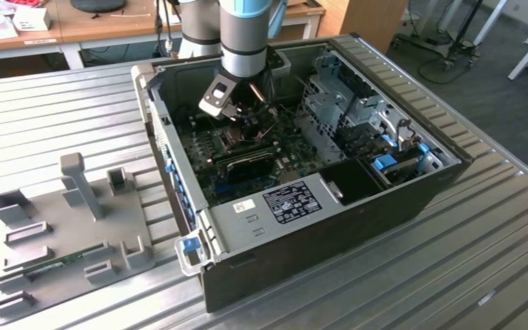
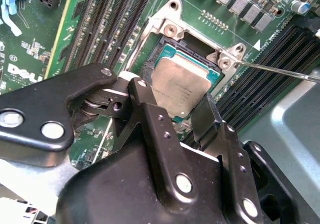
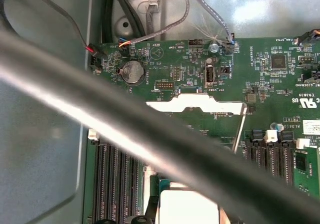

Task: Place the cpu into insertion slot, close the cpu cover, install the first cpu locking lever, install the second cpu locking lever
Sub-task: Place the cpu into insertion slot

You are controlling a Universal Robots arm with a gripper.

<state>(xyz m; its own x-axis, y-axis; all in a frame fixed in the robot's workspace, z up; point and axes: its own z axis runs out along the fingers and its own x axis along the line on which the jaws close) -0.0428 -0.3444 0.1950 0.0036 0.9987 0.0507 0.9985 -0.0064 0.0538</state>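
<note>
In the exterior view, your gripper (image 1: pixel 244 118) reaches down inside the open computer case (image 1: pixel 337 227), above the green board. A case wall stands on the exterior view's left and drive bays on its right.

In the second wrist view, the gripper (image 2: pixel 170 96) looks closed down to the cpu's width. Its fingers (image 2: pixel 145 108) sit against two opposite sides of the cpu (image 2: pixel 182 81). The chip lies flat, metal top up, its edges square with the insertion slot (image 2: pixel 159 31). Memory slots (image 2: pixel 110 18) run close on both sides, and a thin locking lever (image 2: pixel 280 71) stands clear.

In the first wrist view, the cpu (image 3: pixel 187 206) shows past a blurred cable (image 3: pixel 150 144), and the cpu cover (image 3: pixel 195 103) is swung back off it.
</note>
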